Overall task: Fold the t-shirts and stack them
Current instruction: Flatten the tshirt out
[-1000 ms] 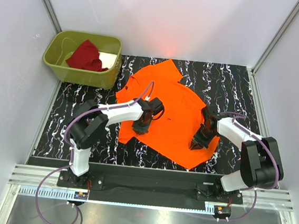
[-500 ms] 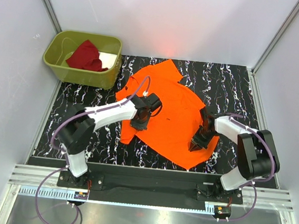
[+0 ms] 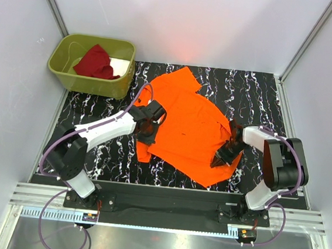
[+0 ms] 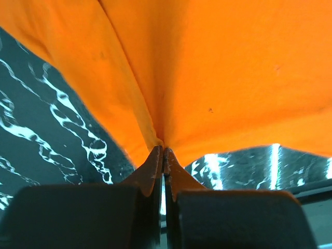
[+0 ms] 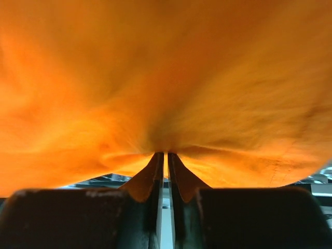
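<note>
The bright orange t-shirt [image 3: 190,130] lies spread on the black marbled table [image 3: 257,92], creased and tilted. My left gripper [image 3: 146,135] is shut on its left edge; in the left wrist view the cloth [image 4: 207,78] bunches into the closed fingertips [image 4: 164,151]. My right gripper [image 3: 219,159] is shut on the shirt's right part; the right wrist view is filled with orange cloth [image 5: 166,78] pinched at the tips [image 5: 165,154]. The dark red t-shirt [image 3: 95,62] lies crumpled in the bin at the back left.
The olive-green plastic bin [image 3: 90,82] stands at the table's back left corner. Grey walls enclose the table on three sides. Bare table shows at the back right and front left [image 3: 107,154].
The left gripper has lifted with the shirt and moved slightly left and back; the right one stayed about where it was. The shirt's left edge is about where it was and the cloth is spread no wider.
</note>
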Controlling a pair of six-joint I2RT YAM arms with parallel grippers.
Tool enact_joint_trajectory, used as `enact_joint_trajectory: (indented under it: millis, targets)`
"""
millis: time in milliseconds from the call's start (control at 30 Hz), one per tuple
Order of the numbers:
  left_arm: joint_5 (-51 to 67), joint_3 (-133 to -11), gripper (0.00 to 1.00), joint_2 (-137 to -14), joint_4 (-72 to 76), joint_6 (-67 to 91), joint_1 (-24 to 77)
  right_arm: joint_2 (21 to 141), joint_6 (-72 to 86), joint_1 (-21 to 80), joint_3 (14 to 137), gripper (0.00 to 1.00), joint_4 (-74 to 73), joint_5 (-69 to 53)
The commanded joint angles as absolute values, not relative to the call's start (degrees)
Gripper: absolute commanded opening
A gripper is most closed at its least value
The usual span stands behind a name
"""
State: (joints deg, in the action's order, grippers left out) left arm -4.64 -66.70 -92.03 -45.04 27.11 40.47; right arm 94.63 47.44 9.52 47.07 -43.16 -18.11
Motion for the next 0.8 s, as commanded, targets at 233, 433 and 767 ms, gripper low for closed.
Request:
enact_joint_trajectory:
  millis: [233, 433, 767]
  targets:
    - [2.1, -62.5, 0.06, -91.5, -38.5, 22.9, 37.7, 101.0, 46.4, 1.7, 54.1, 0.12, -46.0, -2.4]
    - [4.7, -60.8, 0.07, -92.7, -36.0, 23.2, 37.4, 101.0, 45.9, 1.7, 55.6, 0.12, -47.5, -1.4]
    - [6.2, -58.4, 0.05, -92.4, -34.0, 23.1, 37.4, 101.3, 45.4, 1.7, 54.8, 0.12, -46.5, -2.4]
